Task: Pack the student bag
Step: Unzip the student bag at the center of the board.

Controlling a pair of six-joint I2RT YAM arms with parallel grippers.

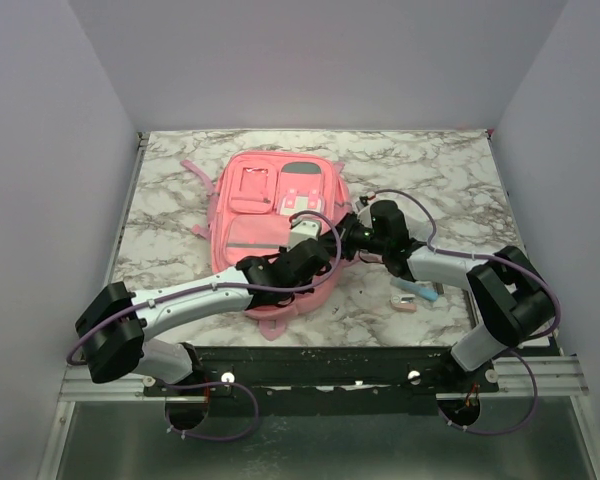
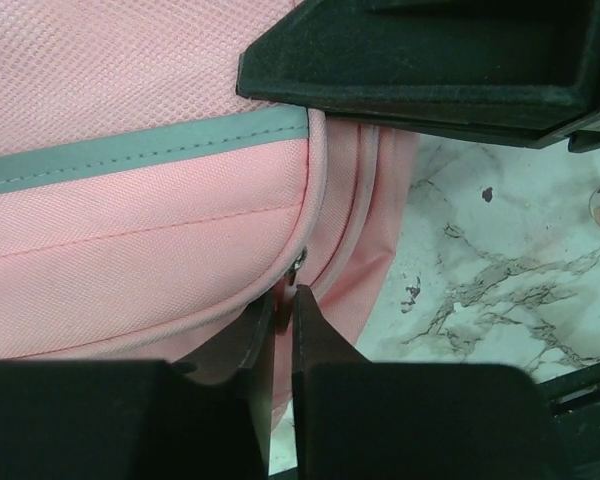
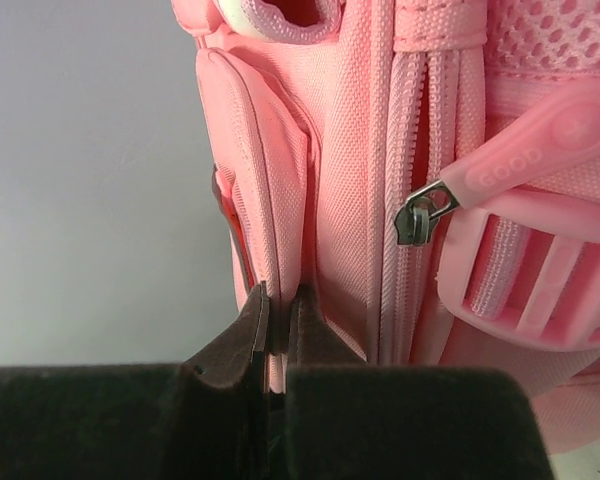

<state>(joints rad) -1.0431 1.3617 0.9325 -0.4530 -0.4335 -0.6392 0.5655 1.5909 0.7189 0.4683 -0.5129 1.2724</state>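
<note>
The student bag (image 1: pixel 270 215) is lying flat at the middle of the marble desk (image 1: pixel 430 180), front pockets facing up. A thin seam of pink fabric on its right side is being pinched by the right gripper (image 3: pixel 277 308), which is clenched tight. The left gripper (image 2: pixel 283 300) is being held at the bag's near right corner, jaws almost together beside a small metal zipper slider (image 2: pixel 298 262); whether anything is being caught cannot be told. The bag is being judged soft, light and floppy. Loose cloth would likely bunch and slip, so seams and the rubbery zipper pull (image 3: pixel 525 165) are being judged the firmer holds.
</note>
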